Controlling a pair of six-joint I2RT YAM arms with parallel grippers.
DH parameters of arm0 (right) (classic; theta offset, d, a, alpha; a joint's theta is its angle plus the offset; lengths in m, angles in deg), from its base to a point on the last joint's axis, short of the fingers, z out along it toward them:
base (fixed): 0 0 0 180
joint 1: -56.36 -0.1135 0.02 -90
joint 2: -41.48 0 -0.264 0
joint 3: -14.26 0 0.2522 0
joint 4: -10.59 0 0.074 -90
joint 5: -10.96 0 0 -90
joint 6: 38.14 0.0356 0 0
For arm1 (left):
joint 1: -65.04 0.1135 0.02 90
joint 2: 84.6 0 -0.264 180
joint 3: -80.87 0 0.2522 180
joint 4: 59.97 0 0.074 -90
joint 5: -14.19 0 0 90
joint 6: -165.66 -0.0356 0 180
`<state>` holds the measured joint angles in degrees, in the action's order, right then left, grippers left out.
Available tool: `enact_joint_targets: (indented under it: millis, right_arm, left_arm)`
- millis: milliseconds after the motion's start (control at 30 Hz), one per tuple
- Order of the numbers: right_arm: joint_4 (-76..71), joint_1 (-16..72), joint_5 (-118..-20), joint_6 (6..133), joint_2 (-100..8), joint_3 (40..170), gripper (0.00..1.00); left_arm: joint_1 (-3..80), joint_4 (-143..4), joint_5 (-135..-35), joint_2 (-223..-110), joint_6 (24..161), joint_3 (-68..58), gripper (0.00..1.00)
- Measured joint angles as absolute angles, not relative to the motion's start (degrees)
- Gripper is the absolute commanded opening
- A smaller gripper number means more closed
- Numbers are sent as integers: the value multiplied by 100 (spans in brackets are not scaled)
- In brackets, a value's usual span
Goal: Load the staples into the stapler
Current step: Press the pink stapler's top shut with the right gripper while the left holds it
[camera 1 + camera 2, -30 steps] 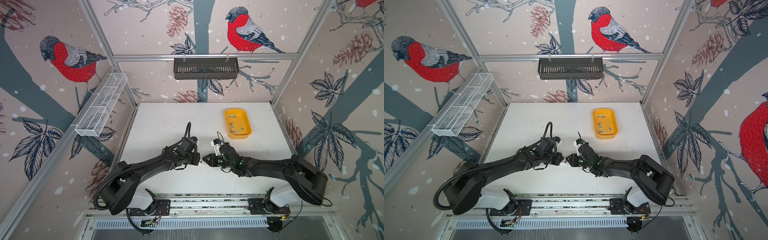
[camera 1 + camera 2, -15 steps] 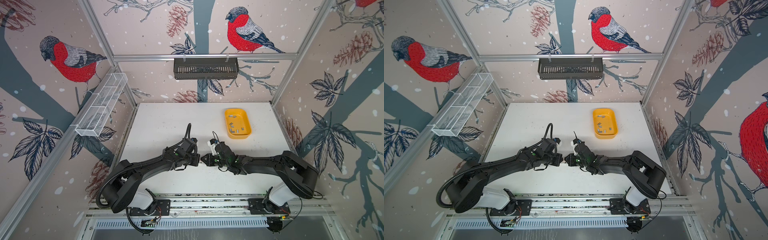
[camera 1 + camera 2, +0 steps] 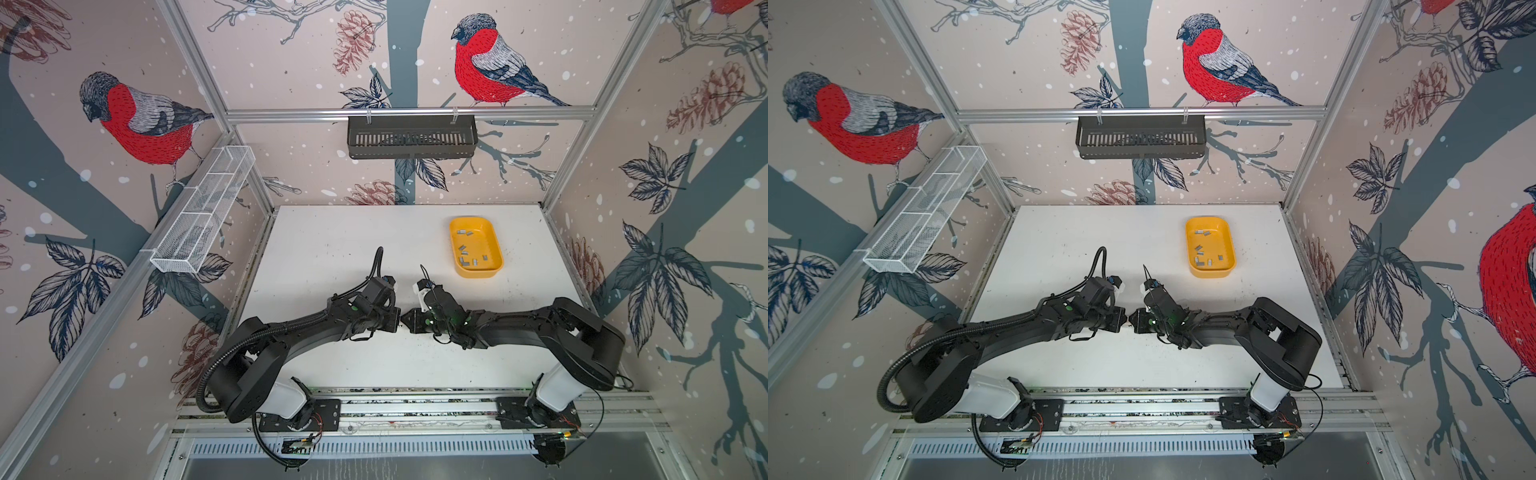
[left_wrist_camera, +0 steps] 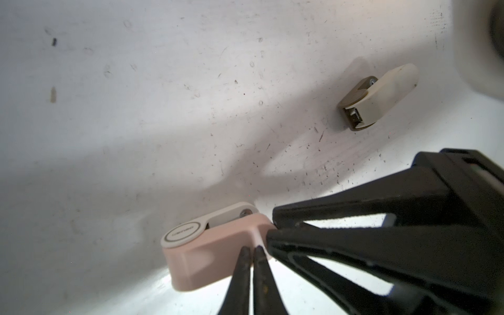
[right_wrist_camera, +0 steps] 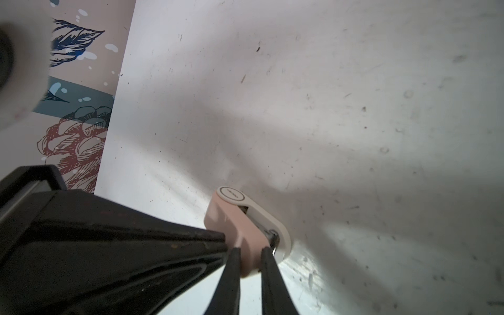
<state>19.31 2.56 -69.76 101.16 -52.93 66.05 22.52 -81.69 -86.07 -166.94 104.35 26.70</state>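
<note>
Staples [image 3: 464, 249], tray [image 3: 478, 272]: top views only; pink stapler [image 5: 229, 218]: wrists.

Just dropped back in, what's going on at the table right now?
Both arms meet mid-table at the pink stapler. The right gripper is clamped on one end of it; the left gripper, shut, has its tips against that same end. The staples lie in the yellow tray, none picked up yet.
</note>
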Motion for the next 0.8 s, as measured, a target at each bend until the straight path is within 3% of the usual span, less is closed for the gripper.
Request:
enact_joint_targets:
  millis: [800]
  right_arm:
    - [2261, 169, -7225, 10159, -5426, 6513, 13]
  left_arm:
    - [2252, -7850, -8611, -16681, 10483, 2882, 8]
